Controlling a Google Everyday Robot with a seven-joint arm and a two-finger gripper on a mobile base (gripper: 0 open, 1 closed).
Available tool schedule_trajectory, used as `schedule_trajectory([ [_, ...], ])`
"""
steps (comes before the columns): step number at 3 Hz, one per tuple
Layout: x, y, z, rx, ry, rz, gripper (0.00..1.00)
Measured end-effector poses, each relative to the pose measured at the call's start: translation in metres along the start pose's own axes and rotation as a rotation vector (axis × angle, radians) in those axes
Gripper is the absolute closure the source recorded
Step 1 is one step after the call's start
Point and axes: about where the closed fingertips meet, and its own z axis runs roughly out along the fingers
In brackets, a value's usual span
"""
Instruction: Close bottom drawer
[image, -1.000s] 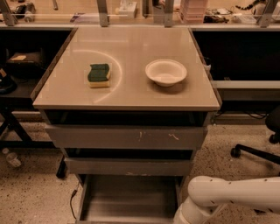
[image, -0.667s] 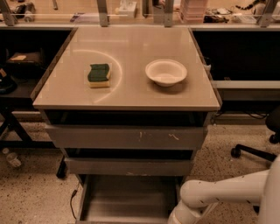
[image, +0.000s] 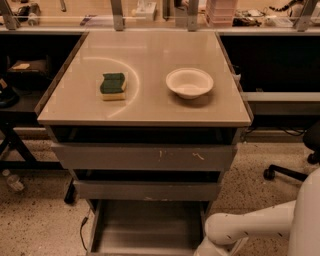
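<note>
The bottom drawer of the grey metal cabinet is pulled out toward me. Its flat grey tray floor shows below the mid-width drawer front; its front strip is cut off by the lower edge of the view. The widest drawer front, with white scratch marks, sits above that. My white arm reaches in from the lower right and bends down beside the drawer's right side. My gripper is below the frame edge, out of view.
A green and yellow sponge and a white bowl sit on the beige tabletop. An office chair base stands at the right. A cable hangs at the drawer's left. Dark shelving is at the left.
My white arm has shifted a little to the left and lower at the bottom right. The bottom drawer stays pulled out; nothing on the table moved.
</note>
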Motion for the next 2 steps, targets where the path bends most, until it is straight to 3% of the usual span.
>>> schedule_trajectory([
  [1, 0.004, -0.016, 0.023, -0.029, -0.021, 0.027, 1.0],
  [2, 0.008, -0.071, 0.066, -0.034, -0.074, 0.096, 1.0],
])
